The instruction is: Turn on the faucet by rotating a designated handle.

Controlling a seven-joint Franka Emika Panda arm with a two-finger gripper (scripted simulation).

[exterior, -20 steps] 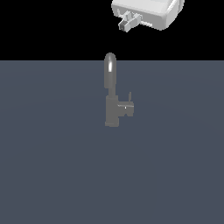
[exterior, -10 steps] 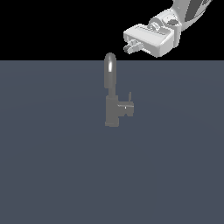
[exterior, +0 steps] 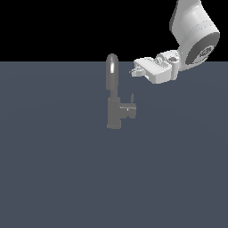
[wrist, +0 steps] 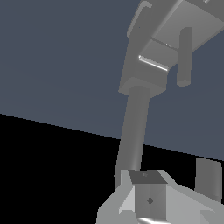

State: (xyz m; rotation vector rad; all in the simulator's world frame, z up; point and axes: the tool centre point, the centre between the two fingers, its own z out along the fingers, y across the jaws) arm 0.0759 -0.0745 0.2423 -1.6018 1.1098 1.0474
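Note:
The grey faucet (exterior: 115, 111) stands upright on the dark floor, its glossy arched spout (exterior: 112, 67) on top. The handle (exterior: 131, 107) is a short stub on the body's side toward the exterior view's right, ending in a thin upright lever. My gripper (exterior: 134, 71) hangs off the white hand, level with the spout's top, to its right and above the handle, touching nothing. Its fingers look pressed together and empty. In the wrist view the gripper (wrist: 148, 194) is in the foreground, with the spout (wrist: 134, 127), the faucet body (wrist: 175, 30) and the lever (wrist: 185, 57) beyond it.
The white arm (exterior: 194, 33) comes in from the upper part of the exterior view's right. The flat dark grey floor (exterior: 58, 169) lies around the faucet, with a black background beyond it.
The arm has come down and slightly toward the exterior view's right, bringing the gripper from above the scene to beside the spout's top. The faucet and its handle have not moved.

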